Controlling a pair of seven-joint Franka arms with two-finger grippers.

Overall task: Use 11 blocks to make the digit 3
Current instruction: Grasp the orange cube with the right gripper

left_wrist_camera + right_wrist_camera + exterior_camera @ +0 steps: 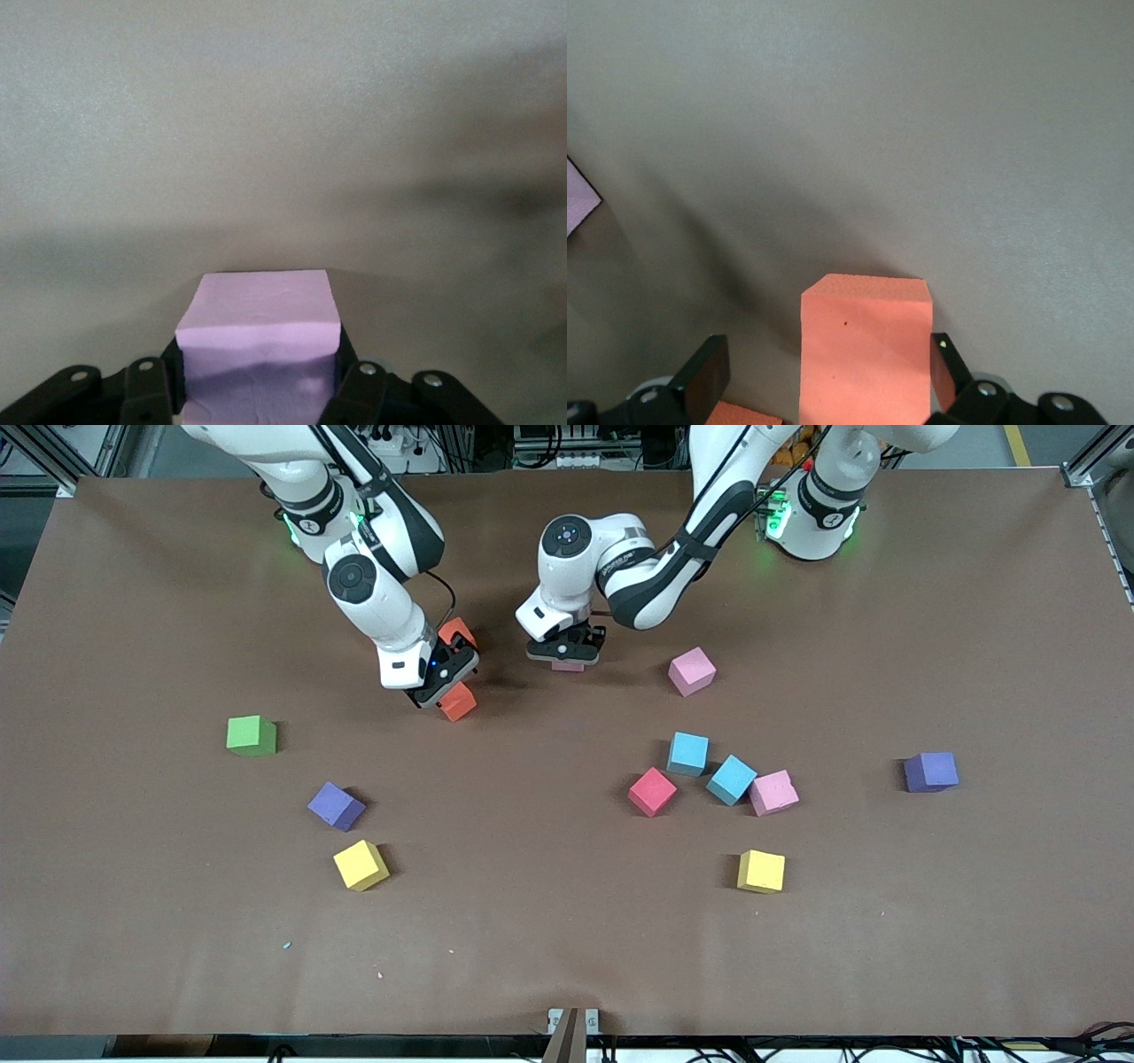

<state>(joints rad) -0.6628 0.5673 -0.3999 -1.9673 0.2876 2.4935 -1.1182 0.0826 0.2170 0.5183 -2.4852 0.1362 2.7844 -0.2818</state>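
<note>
My left gripper point(567, 652) is shut on a pink block point(259, 320), low over the table near the robots; its fingers point(147, 390) press the block's two sides. Whether the block rests on the table I cannot tell. My right gripper point(446, 679) stands open, low between two orange blocks point(458, 632) point(459, 703). In the right wrist view one orange block point(866, 350) sits between the open fingers point(707, 379), close to one of them. A corner of the other orange block point(737, 414) shows beside it.
Loose on the brown table point(549, 921) lie a pink block point(691, 670), two light blue point(687, 754) point(732, 779), a pink point(773, 792), a red point(652, 791), two yellow point(761, 871) point(361, 864), two purple point(336, 806) point(931, 771) and a green cube point(252, 736).
</note>
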